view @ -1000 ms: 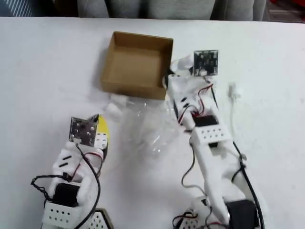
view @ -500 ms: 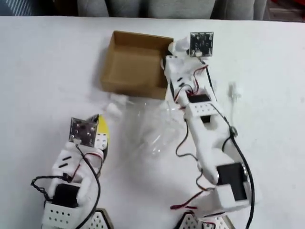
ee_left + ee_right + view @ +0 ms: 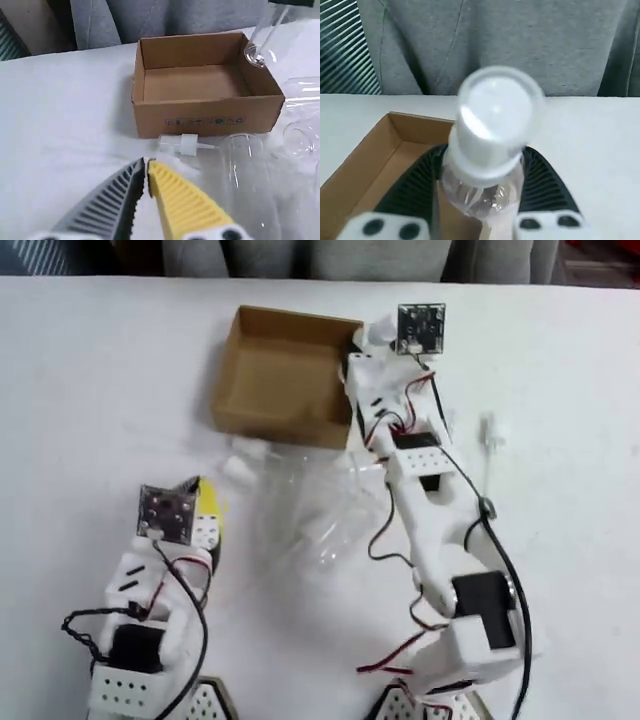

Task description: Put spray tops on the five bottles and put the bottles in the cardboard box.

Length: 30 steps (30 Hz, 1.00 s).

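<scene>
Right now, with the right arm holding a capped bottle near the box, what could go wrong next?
1. The right gripper holds the bottle at the side wall of the cardboard box, not clearly over its floor; released, it might hit the rim and fall outside.
2. Clear bottles lie on their sides near the loose spray top; the shut left gripper could set them rolling.

The cardboard box (image 3: 285, 375), upper middle of the high view, is matt brown paperboard. The bottle (image 3: 482, 187) clasped in the right claw (image 3: 485, 150) is clear glossy plastic under a smooth white cap (image 3: 495, 120); that claw's fingers (image 3: 547, 187) are black ribbed plastic. The left claw (image 3: 146, 162), tips together, is grey and yellow ribbed matt plastic. The counter (image 3: 100, 360) looks white and matt
</scene>
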Tool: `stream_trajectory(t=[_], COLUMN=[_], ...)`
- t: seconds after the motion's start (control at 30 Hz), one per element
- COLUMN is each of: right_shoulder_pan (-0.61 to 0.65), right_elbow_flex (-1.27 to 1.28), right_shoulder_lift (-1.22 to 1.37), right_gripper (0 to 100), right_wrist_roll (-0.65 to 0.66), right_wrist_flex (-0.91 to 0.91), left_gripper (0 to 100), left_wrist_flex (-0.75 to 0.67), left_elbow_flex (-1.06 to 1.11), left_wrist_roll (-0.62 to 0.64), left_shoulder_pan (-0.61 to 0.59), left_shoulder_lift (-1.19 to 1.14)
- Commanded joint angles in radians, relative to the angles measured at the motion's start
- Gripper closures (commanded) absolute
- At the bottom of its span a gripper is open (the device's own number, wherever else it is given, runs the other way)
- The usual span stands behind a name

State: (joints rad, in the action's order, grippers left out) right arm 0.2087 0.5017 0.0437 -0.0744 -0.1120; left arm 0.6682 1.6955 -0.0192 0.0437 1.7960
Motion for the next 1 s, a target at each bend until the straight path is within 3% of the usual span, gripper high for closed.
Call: stream_trajectory(t=[0.0,0.27,0.43,0.67,0.97], right_shoulder_pan=[-0.036,-0.133,-0.193,-0.263,-0.321], right_elbow_flex=[0.060,0.359,0.497,0.559,0.634], right_shoulder_lift=[-0.157,-0.507,-0.653,-0.699,-0.708], right_gripper=[98.4,98.5,98.5,98.5,98.5], right_wrist_roll=[0.008,0.014,0.078,0.080,0.078], right_wrist_flex=[-0.021,-0.016,0.027,0.031,0.025], left_gripper=[98,98,98,98,98], left_wrist_flex=[-0.029,0.114,0.129,0.025,0.011], left_elbow_flex=[-0.055,-0.238,-0.374,-0.709,-1.168], left_wrist_roll=[0.097,0.100,0.098,0.097,0.095], left_shoulder_pan=[-0.021,-0.018,-0.019,-0.015,0.001], left_shoulder_lift=[0.010,0.010,-0.071,-0.555,-1.155])
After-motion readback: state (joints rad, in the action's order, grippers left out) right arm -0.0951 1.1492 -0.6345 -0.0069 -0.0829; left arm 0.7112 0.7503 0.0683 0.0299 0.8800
